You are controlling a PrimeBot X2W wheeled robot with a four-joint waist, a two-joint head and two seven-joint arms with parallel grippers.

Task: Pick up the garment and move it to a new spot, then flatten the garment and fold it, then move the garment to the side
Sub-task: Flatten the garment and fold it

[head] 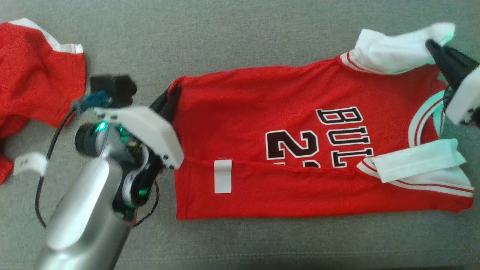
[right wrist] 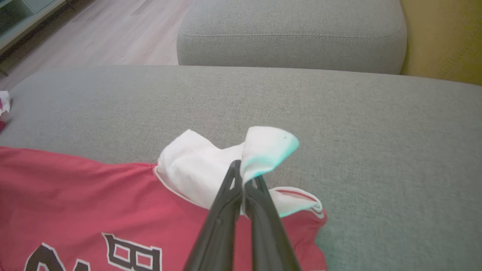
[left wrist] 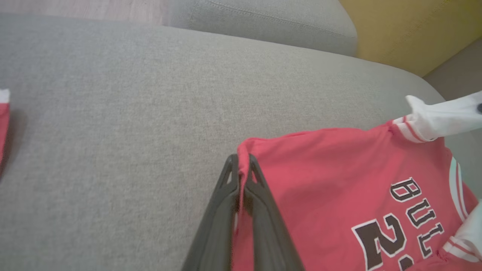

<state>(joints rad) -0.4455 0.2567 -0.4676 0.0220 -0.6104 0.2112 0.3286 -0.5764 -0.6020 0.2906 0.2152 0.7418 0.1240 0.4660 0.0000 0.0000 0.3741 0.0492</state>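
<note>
The garment (head: 262, 123) is a red jersey with white sleeves and black lettering, spread on the grey cushion with its near long edge folded over. My left gripper (head: 173, 94) is shut on the far hem corner; the left wrist view shows red cloth pinched between the fingers (left wrist: 260, 195) of that gripper (left wrist: 243, 160). At the far right, my right gripper (head: 431, 44) is shut on the far white sleeve (head: 397, 47). In the right wrist view the sleeve (right wrist: 199, 169) is pinched at the tips of the gripper (right wrist: 241, 165) and lifted slightly off the garment (right wrist: 75, 203).
Another red and white garment (head: 33, 75) lies at the left end of the cushion (head: 240, 41). A second grey cushion (right wrist: 290, 34) stands beyond, with wooden floor (right wrist: 113, 34) to its left and a yellow surface (right wrist: 444, 37) to its right.
</note>
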